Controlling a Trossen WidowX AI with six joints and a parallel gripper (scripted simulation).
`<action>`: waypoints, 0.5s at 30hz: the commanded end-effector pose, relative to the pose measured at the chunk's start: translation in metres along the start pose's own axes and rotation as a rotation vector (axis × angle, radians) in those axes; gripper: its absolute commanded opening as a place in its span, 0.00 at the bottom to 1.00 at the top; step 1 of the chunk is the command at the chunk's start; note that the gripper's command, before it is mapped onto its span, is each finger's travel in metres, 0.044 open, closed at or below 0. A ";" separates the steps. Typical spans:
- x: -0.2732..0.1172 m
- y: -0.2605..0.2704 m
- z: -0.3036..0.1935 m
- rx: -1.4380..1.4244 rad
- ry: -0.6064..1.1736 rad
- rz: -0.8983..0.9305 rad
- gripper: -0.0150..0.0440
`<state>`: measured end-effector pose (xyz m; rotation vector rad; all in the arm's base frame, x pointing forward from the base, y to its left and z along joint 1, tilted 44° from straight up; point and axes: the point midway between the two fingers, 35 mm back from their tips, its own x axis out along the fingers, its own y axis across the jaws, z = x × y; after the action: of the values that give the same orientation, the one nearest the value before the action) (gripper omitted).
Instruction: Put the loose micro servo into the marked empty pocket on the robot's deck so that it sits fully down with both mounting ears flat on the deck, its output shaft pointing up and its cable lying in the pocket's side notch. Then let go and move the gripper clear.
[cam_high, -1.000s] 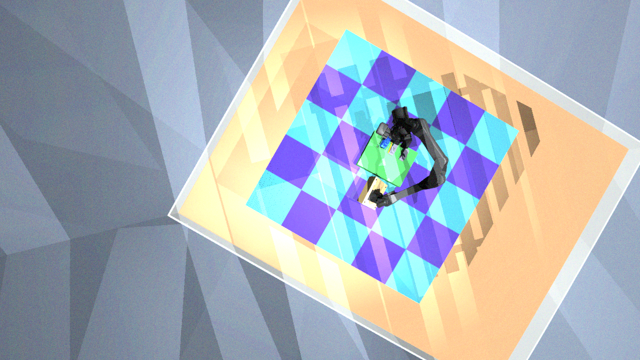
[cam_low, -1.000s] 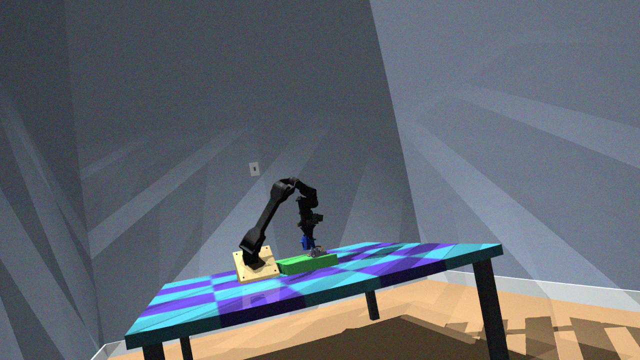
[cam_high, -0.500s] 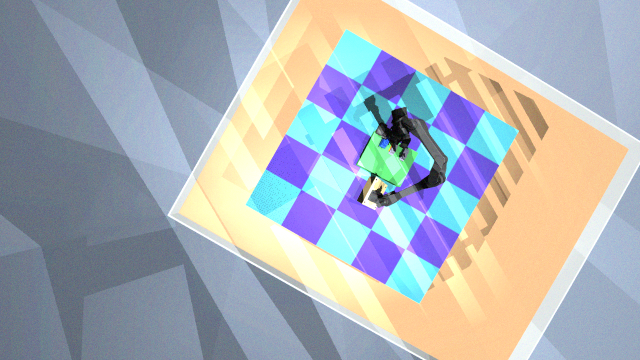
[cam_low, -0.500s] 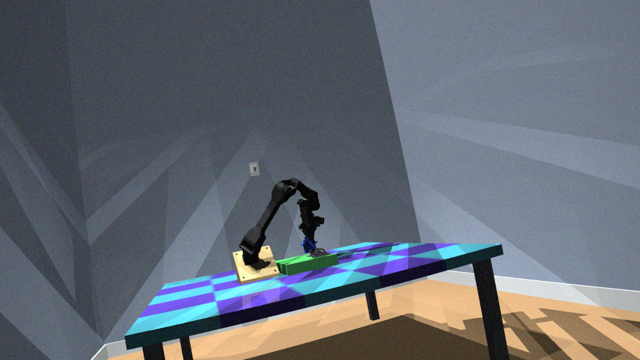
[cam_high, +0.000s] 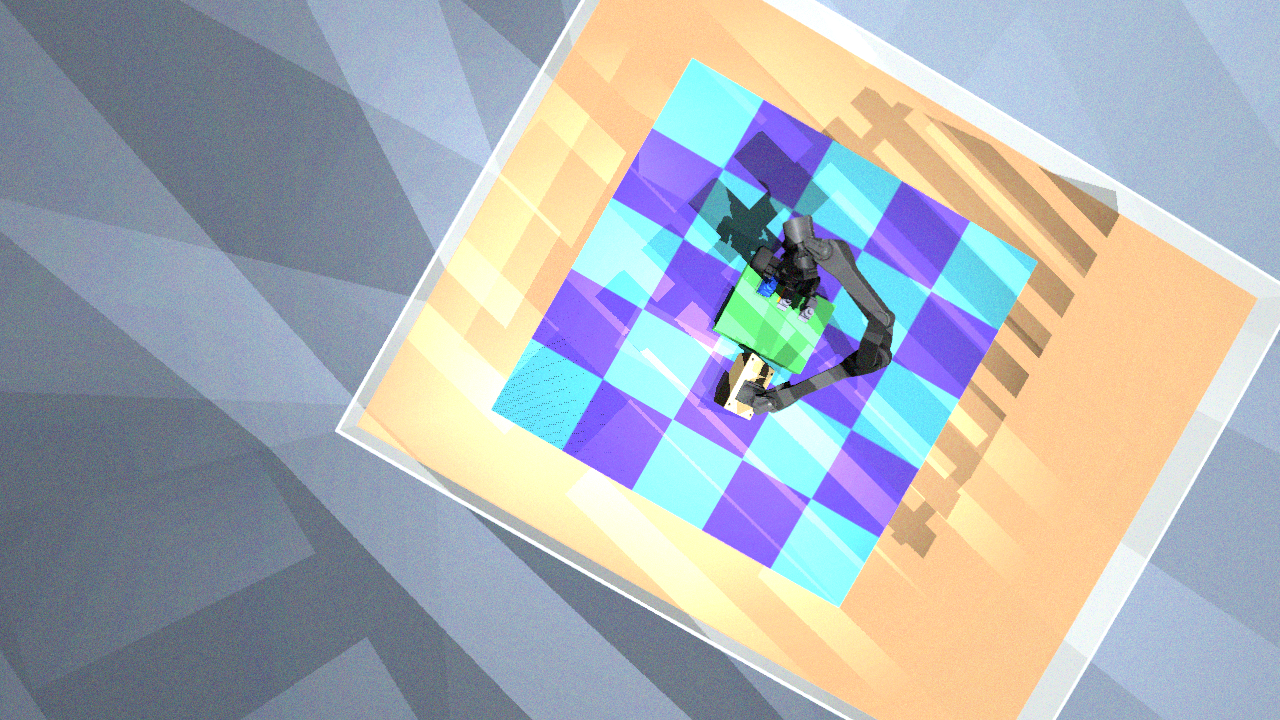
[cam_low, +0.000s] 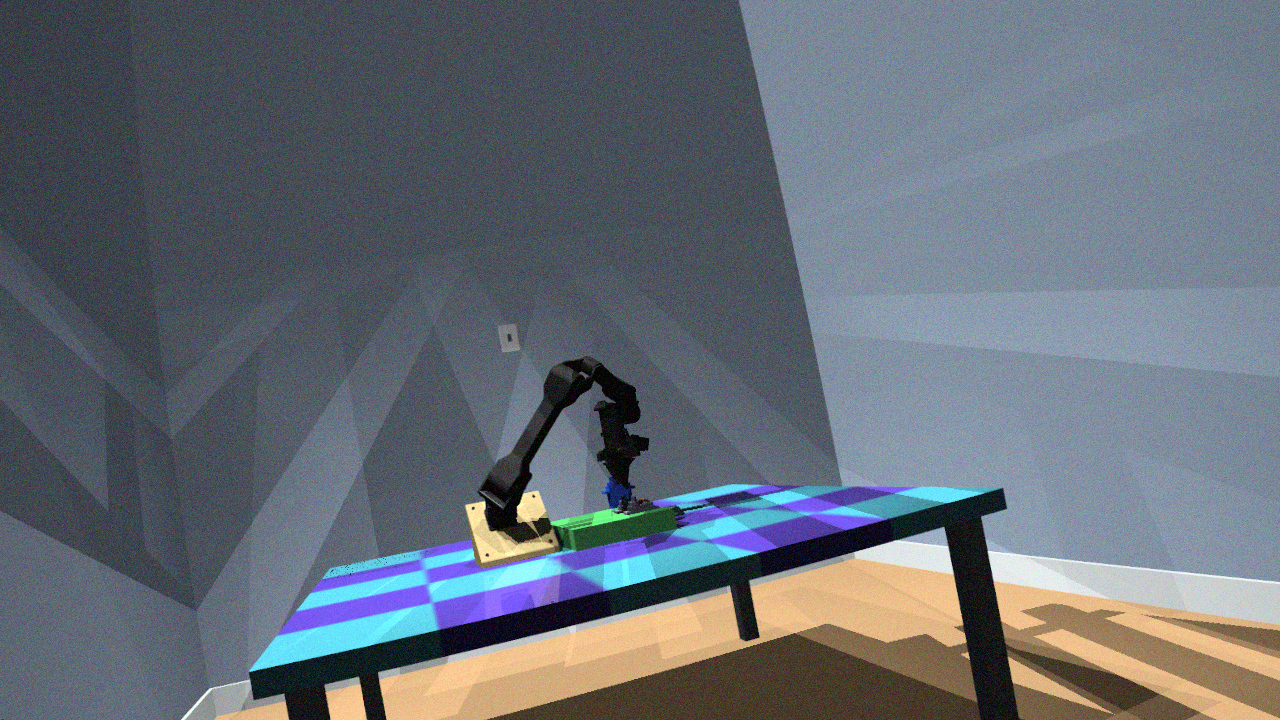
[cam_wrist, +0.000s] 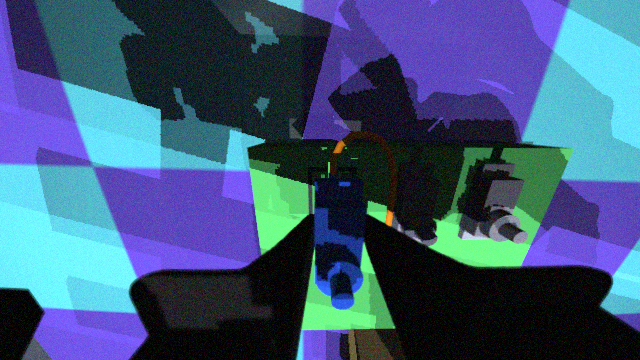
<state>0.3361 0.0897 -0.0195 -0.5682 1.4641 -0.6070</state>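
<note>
The blue micro servo (cam_high: 767, 287) (cam_low: 616, 491) (cam_wrist: 340, 245) is upright, its output shaft pointing up. My gripper (cam_low: 617, 478) (cam_wrist: 337, 220) is shut on its sides and holds it just above the green deck (cam_high: 774, 335) (cam_low: 626, 530) (cam_wrist: 275, 220). The pocket's grey outline (cam_wrist: 310, 192) shows beside and beyond the servo's far end; the servo hides most of the pocket. The orange cable (cam_wrist: 389, 217) rises from the far end and arcs right, back toward the near grey servo. I cannot tell whether any of it lies in the side notch.
Two grey servos (cam_wrist: 419, 197) (cam_wrist: 504, 192) stand on the deck right of the blue one in the wrist view, the nearer beside my right finger. The arm's tan base plate (cam_low: 487, 548) stands by the deck's near end. The checkered table (cam_high: 635, 456) (cam_low: 375, 617) carries both.
</note>
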 end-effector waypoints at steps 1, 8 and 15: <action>0.003 0.000 0.000 -0.007 -0.003 -0.004 0.25; 0.010 0.000 0.000 -0.007 -0.003 -0.004 0.25; 0.017 0.000 0.000 -0.007 -0.003 -0.004 0.25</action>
<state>0.3366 0.0802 -0.0296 -0.5714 1.4625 -0.6051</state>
